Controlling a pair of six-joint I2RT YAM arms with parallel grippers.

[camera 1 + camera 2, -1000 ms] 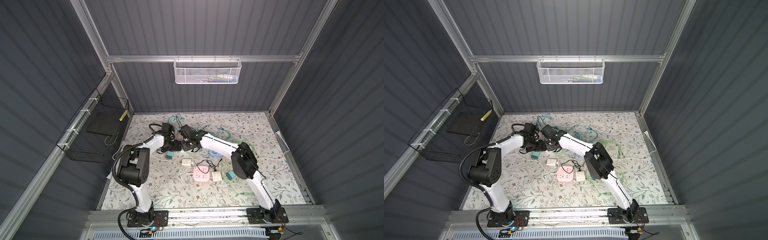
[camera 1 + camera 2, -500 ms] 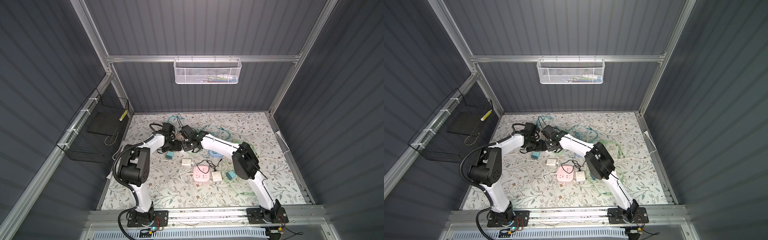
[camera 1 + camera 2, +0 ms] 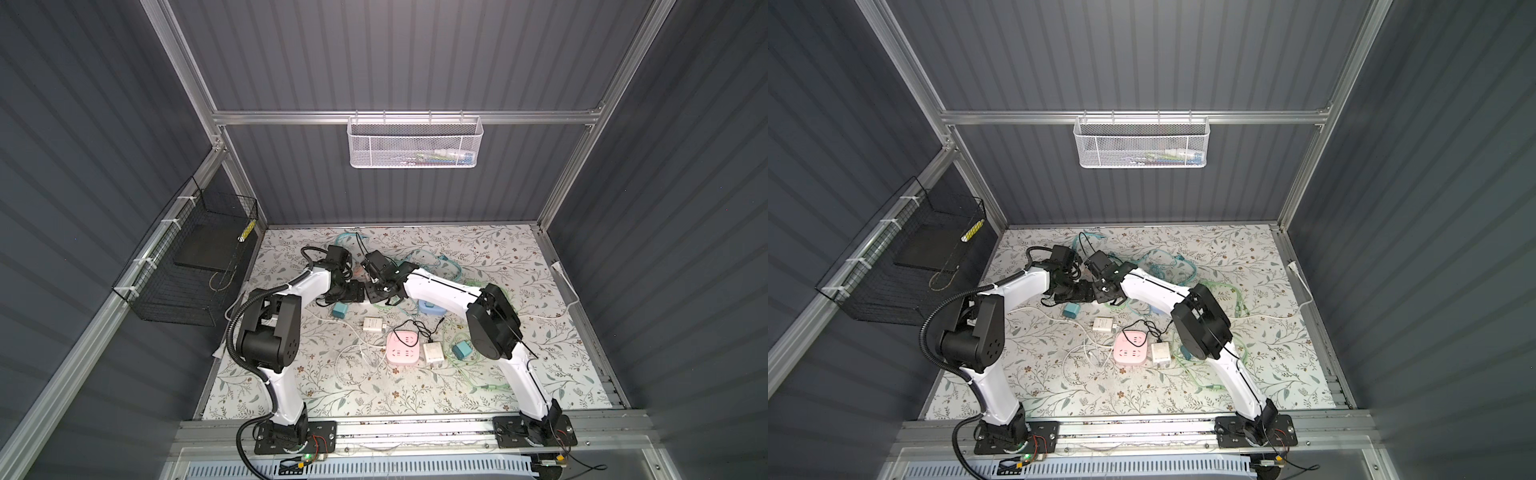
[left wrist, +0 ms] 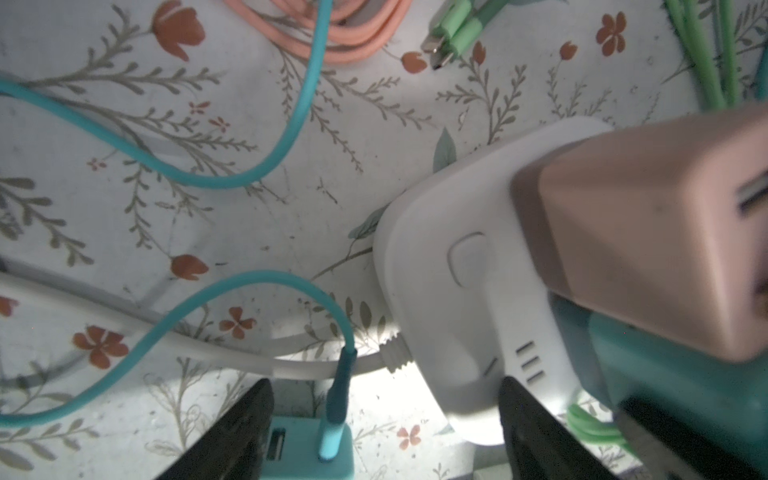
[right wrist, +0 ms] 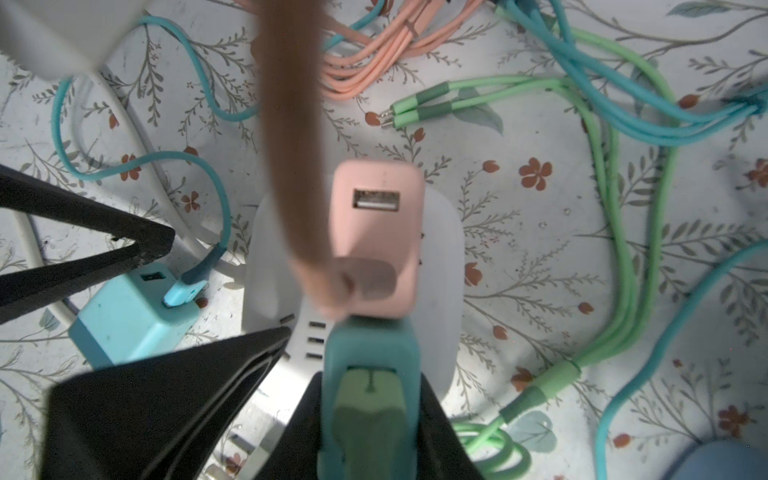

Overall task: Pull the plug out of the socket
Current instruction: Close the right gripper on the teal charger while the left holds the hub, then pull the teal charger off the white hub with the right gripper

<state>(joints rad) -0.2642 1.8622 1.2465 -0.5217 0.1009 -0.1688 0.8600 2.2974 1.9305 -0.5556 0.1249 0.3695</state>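
Observation:
A white socket (image 4: 449, 257) lies on the flowered mat. A pink charger (image 4: 648, 232) and a teal plug (image 5: 370, 357) with a green cable connector stand in the socket (image 5: 440, 249). My right gripper (image 5: 370, 399) is shut on the teal plug from both sides. My left gripper (image 4: 384, 399) is open, with one finger (image 5: 166, 395) on the socket's end and the other (image 5: 104, 249) beyond a light blue charger (image 5: 129, 316) that lies between them. In both top views the two grippers (image 3: 360, 291) (image 3: 376, 296) meet at mid-mat and hide the socket.
Loose teal, green and salmon cables (image 5: 623, 232) spread round the socket. Nearer the front lie a pink power strip (image 3: 402, 348), white chargers (image 3: 433, 353) and a teal charger (image 3: 460, 350). A black wire basket (image 3: 187, 266) hangs on the left wall.

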